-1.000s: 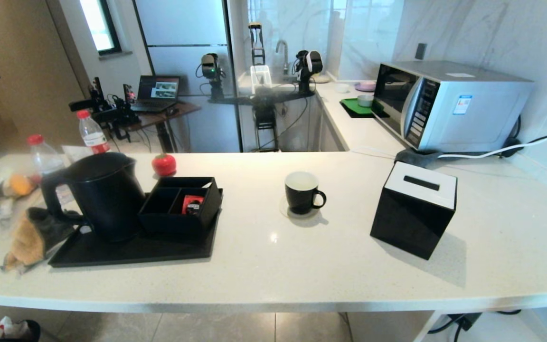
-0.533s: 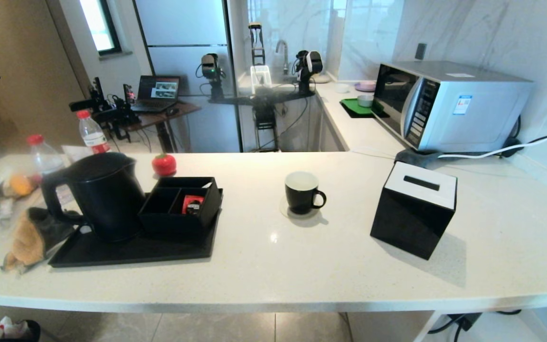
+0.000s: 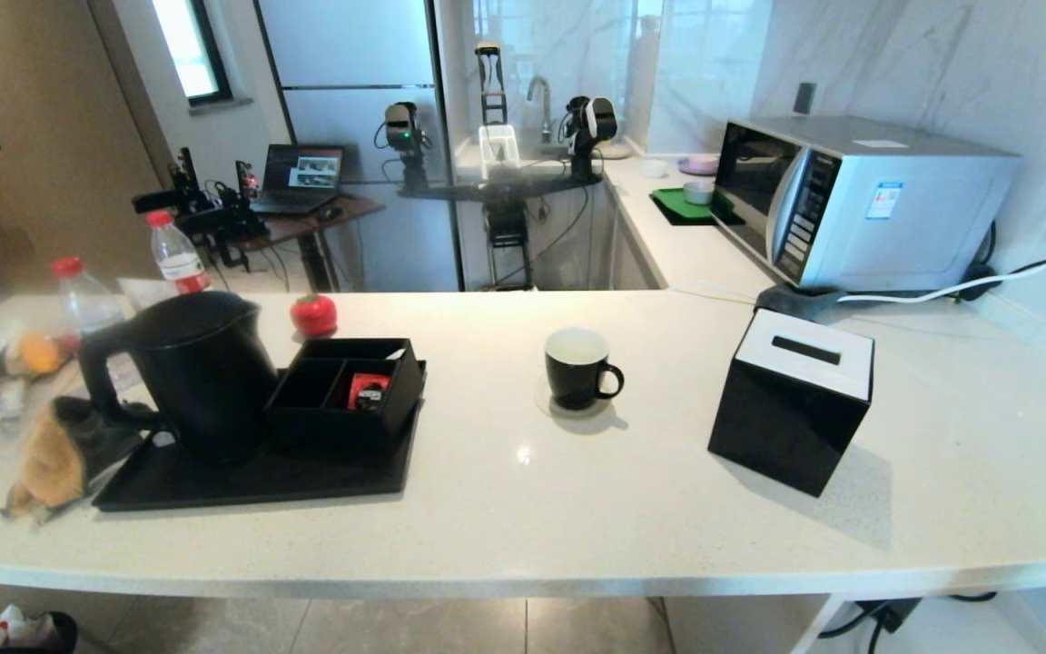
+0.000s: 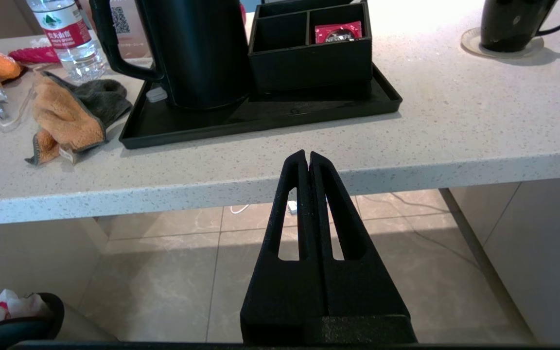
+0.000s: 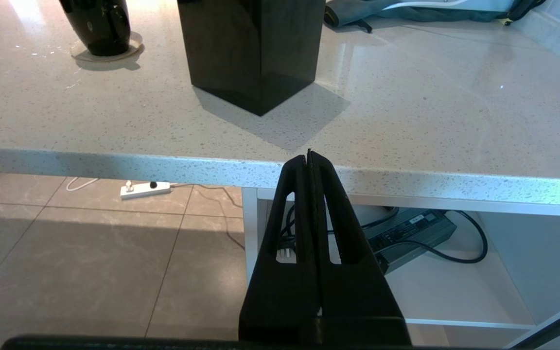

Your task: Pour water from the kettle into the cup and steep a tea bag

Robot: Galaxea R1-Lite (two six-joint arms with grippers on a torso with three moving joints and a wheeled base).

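Broadly, the worktop [image 3: 523, 509] carries everything: the kettle [image 3: 201, 372] stands on a black tray [image 3: 241, 477] at nine o'clock, upright, touching a divided black box [image 3: 346, 395]. At three o'clock sits the tissue box [image 3: 791, 400]. Between them, at centre, the cup [image 3: 577, 368] rests on a coaster, handle toward three o'clock. Beyond the worktop edge and above its height, left gripper [image 4: 307, 160] and right gripper [image 5: 308, 160] hang fully closed, empty.

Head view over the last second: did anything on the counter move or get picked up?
Nothing visibly changed. The kettle stays on the black tray, the cup on its coaster, the tissue box to its right. Neither hand enters the head view.
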